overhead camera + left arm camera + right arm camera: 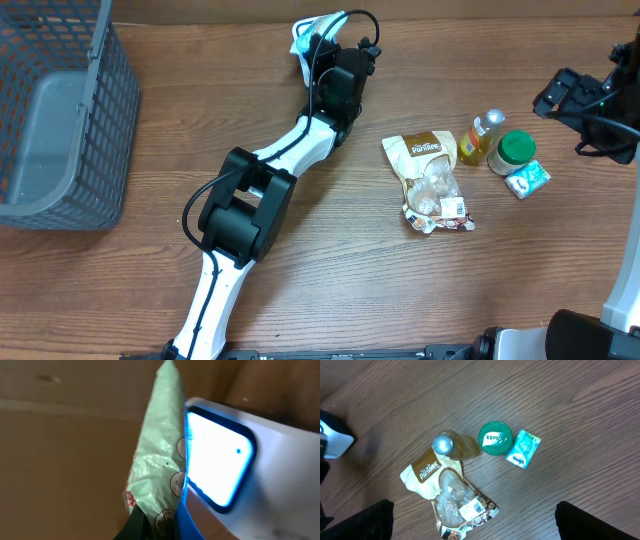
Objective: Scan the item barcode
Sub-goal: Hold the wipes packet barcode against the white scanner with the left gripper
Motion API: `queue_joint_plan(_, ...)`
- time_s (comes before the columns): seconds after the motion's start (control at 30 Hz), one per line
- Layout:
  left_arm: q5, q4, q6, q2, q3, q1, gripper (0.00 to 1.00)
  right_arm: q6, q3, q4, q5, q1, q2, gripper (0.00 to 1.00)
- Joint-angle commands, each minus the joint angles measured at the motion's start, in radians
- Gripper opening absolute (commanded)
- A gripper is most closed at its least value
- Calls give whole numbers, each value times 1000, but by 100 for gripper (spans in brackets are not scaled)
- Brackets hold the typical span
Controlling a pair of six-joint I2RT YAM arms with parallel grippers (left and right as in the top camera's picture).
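A green packet (157, 450) is pinched by the left gripper (150, 530) beside the scanner (220, 465); the right gripper (570, 100) is spread. The barcode likely must be turned toward the light.

The table (330, 270) is wood grain, smooth with a low sheen. The basket (112, 120) is matt grey plastic mesh. The snack bag (428, 178) is crinkled glossy film with 1 clear window. The bottle (476, 142) is clear plastic under a shiny silver cap (441, 443). The green lid (517, 148) is smooth plastic. The teal packet (527, 179) is soft glossy wrap. The pale green packet (157, 460) is thin, wrinkled plastic film. The scanner (285, 490) is smooth white plastic with 1 glossy lit window.
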Motion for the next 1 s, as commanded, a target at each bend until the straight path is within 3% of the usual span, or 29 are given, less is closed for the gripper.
queue_joint_plan(0.0, -12, -39, -76, 11, 14, 12, 4, 4, 20, 5, 6, -1, -11, 100)
queue_joint_plan(0.27, -55, 203, 68, 11, 14, 14, 4, 4, 20, 5, 6, -1, -11, 100)
queue_joint_plan(0.6, -53, 63, 70, 11, 14, 12, 4, 4, 20, 5, 6, -1, -11, 100)
queue_joint_plan(0.77, -55, -71, -55, 11, 14, 10, 4, 4, 20, 5, 6, -1, -11, 100)
queue_joint_plan(0.97, -56, -85, -168, 10, 16, 10, 5, 4, 20, 5, 6, -1, -11, 100)
